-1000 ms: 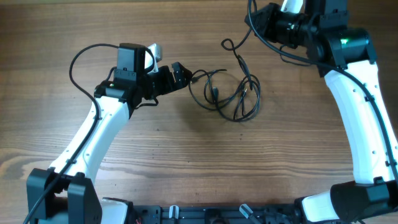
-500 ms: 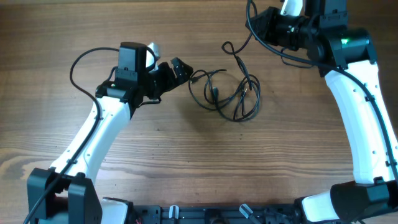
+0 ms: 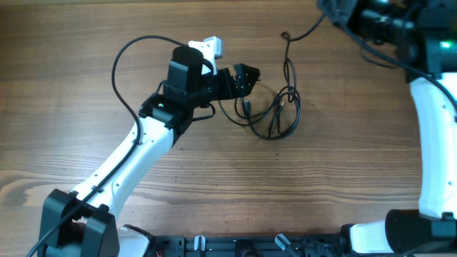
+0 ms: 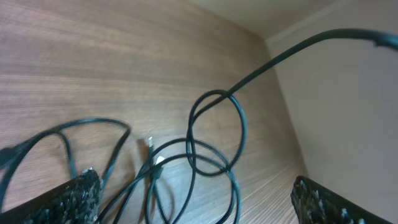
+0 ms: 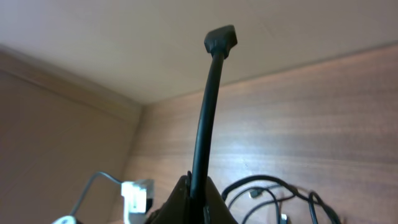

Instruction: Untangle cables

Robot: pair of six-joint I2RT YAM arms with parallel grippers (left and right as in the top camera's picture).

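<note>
Overhead view: the left arm [image 3: 136, 153] is reaching from the near-left corner of the wooden surface [image 3: 71, 71] toward its centre. The left gripper [image 3: 246, 74] is pointing at the left side of the cables [image 3: 275, 118], with its jaws standing fully apart and grasping nothing. In the left wrist view, the two textured fingertips [image 4: 79, 193] are showing at the lower corners, and the loops are lying between them. The cables are resting as a loose tangle of thin black loops at the middle of the surface, somewhat nearer the far edge, with small plug ends [image 3: 245, 107] showing among them. One strand [image 3: 287, 57] is running out of the tangle toward the far-right corner. In the right wrist view, the right gripper [image 5: 193, 198] is clenching this strand between closed jaws, and the plug [image 5: 221, 38] is projecting beyond them. The right arm [image 3: 435, 121] is standing along the right edge.
</note>
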